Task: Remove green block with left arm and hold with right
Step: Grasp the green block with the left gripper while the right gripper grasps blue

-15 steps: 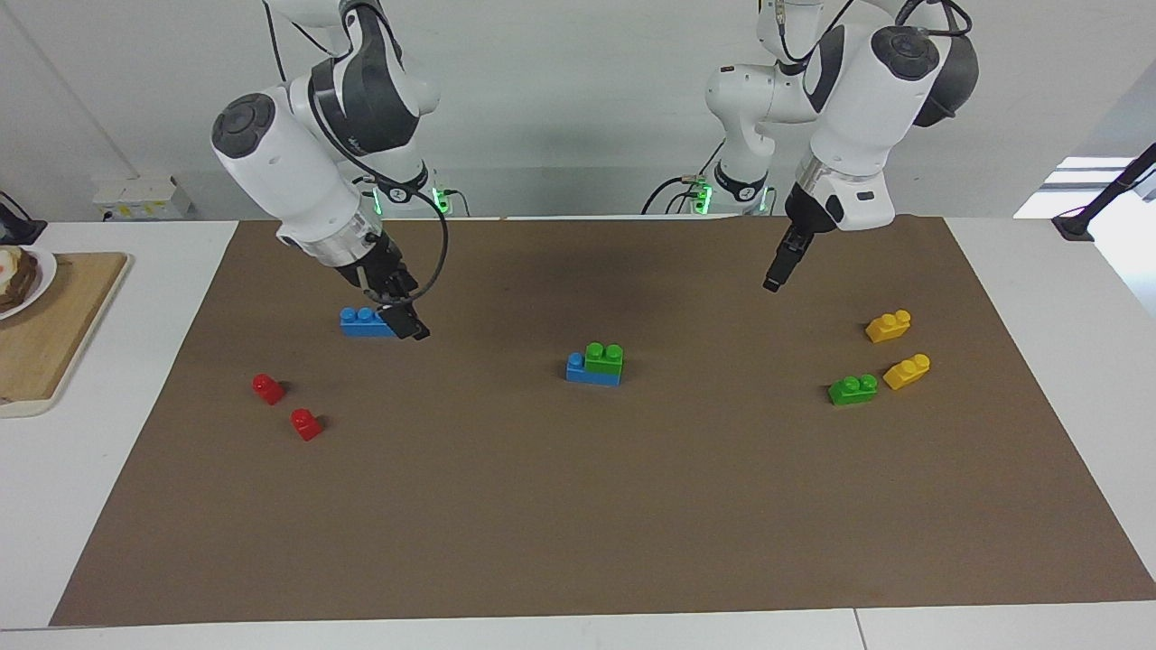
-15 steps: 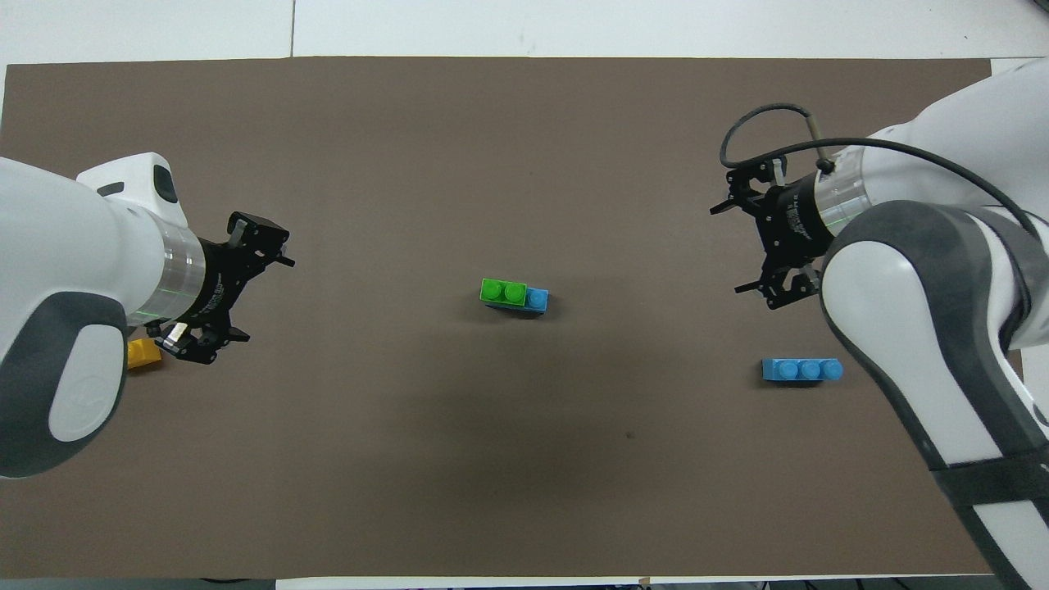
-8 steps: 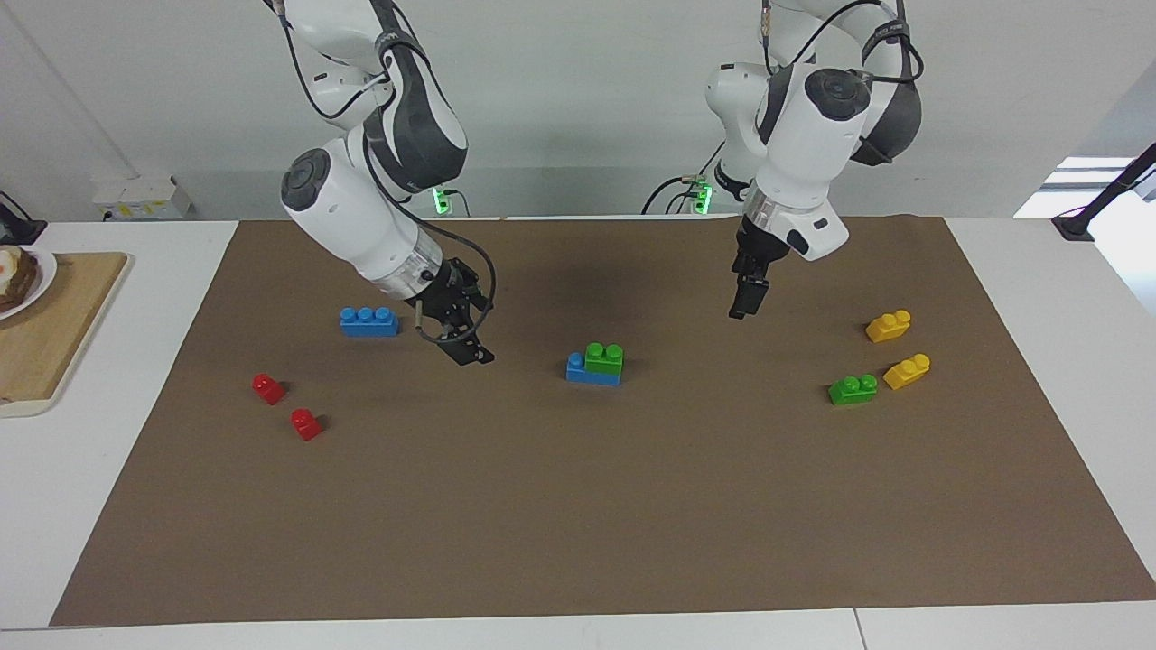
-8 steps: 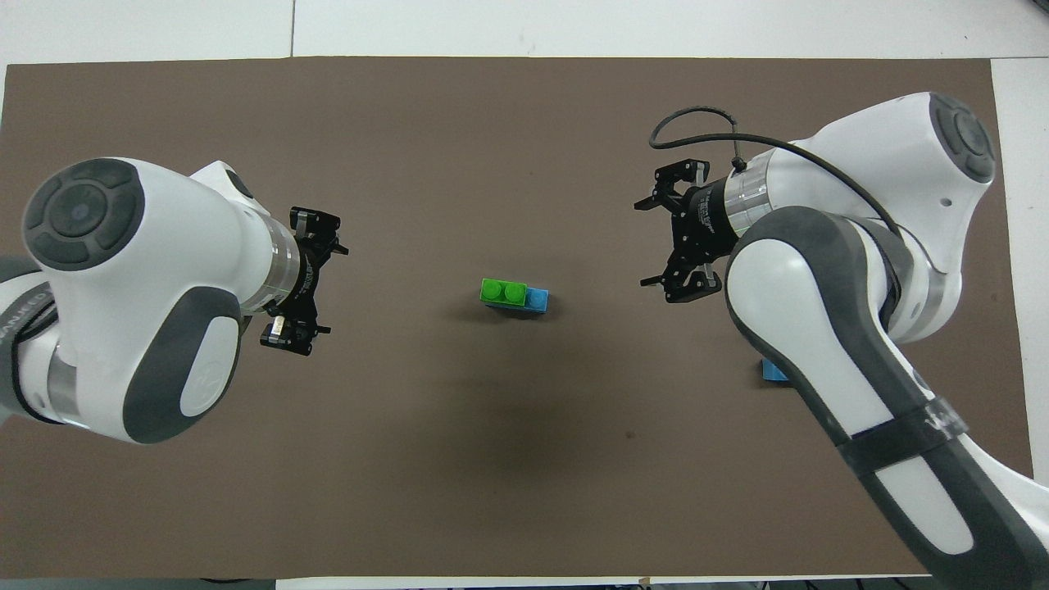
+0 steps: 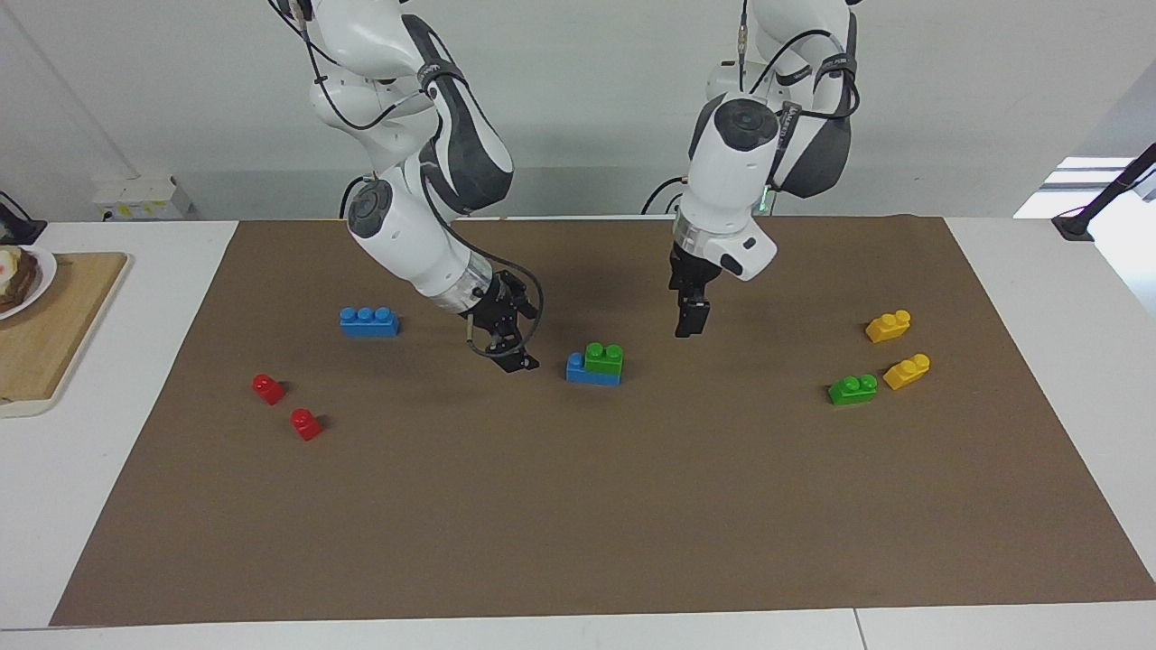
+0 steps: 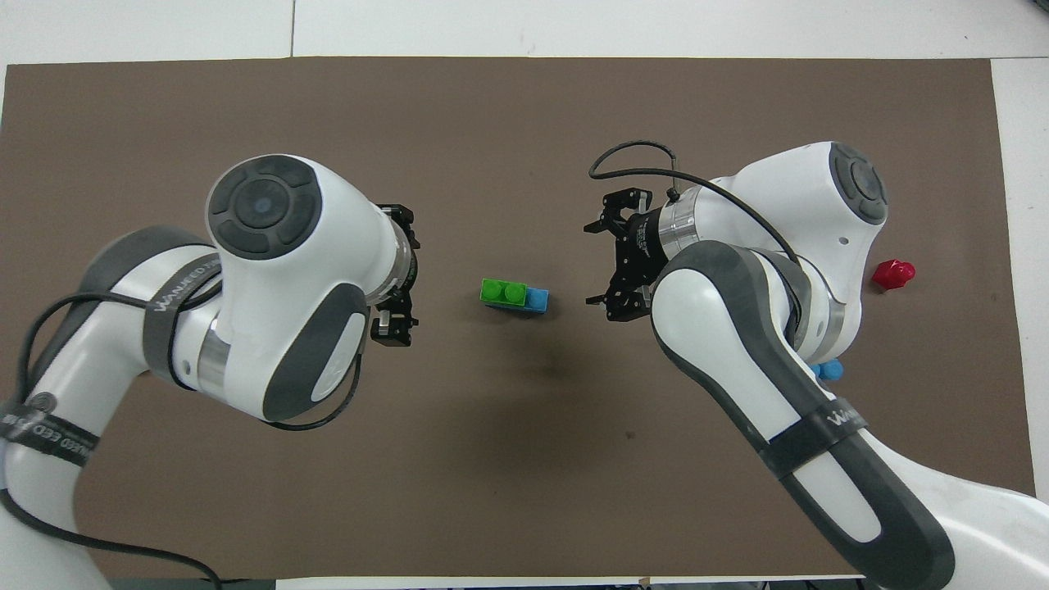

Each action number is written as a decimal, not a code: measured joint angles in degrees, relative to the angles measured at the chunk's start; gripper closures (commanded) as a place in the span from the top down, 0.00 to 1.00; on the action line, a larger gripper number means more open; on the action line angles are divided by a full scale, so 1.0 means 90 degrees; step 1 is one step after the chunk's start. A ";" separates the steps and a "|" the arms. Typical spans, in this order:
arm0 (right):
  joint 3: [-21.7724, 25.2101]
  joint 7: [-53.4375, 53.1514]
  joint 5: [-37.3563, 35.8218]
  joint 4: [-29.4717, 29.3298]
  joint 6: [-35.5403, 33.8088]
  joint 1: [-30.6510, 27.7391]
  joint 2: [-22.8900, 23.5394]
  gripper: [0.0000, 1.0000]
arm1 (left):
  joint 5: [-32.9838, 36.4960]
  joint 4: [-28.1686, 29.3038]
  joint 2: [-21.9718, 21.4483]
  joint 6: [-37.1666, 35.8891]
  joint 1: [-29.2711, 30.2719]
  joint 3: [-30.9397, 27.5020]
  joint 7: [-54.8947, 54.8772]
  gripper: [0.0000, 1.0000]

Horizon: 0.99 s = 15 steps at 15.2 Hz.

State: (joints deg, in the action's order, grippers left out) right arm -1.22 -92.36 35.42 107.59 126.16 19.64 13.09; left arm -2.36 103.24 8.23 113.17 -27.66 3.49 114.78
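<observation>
The green block [image 5: 603, 354] is a two-stud brick that sits on top of a blue brick [image 5: 589, 372] in the middle of the brown mat; it also shows in the overhead view [image 6: 503, 291]. My left gripper [image 5: 687, 325] hangs open above the mat beside the stack, toward the left arm's end of the table, and touches nothing; it shows in the overhead view too [image 6: 407, 274]. My right gripper [image 5: 515, 359] hangs open above the mat beside the stack toward the right arm's end, a short gap away [image 6: 597, 262].
A second green brick [image 5: 853, 389] and two yellow bricks [image 5: 888, 326] [image 5: 907, 371] lie toward the left arm's end. A blue three-stud brick [image 5: 368, 321] and two red blocks [image 5: 267, 388] [image 5: 305, 423] lie toward the right arm's end. A wooden board [image 5: 54, 334] lies off the mat.
Both arms have swung in from the ends of the mat toward the stack in the middle. The bricks have not moved.
</observation>
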 measured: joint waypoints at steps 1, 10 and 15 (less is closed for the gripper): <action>-0.0001 -0.0005 0.0052 0.0066 0.0196 0.0064 0.0021 1.00 | 0.0032 -0.0067 0.0146 0.0014 -0.0090 0.0001 0.0145 1.00; 0.0000 -0.0007 0.0236 0.0296 0.0881 0.0522 0.0484 1.00 | 0.0125 -0.0189 0.1002 0.0598 -0.0459 -0.0004 0.0780 1.00; -0.0002 -0.0007 0.0466 0.0347 0.1395 0.0703 0.0668 1.00 | 0.0129 -0.0192 0.1105 0.0958 -0.0475 -0.0005 0.0799 1.00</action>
State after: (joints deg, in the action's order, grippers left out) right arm -1.23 -92.43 39.61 110.71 138.71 25.97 19.10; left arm -1.19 101.51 18.17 121.79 -31.94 3.45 121.97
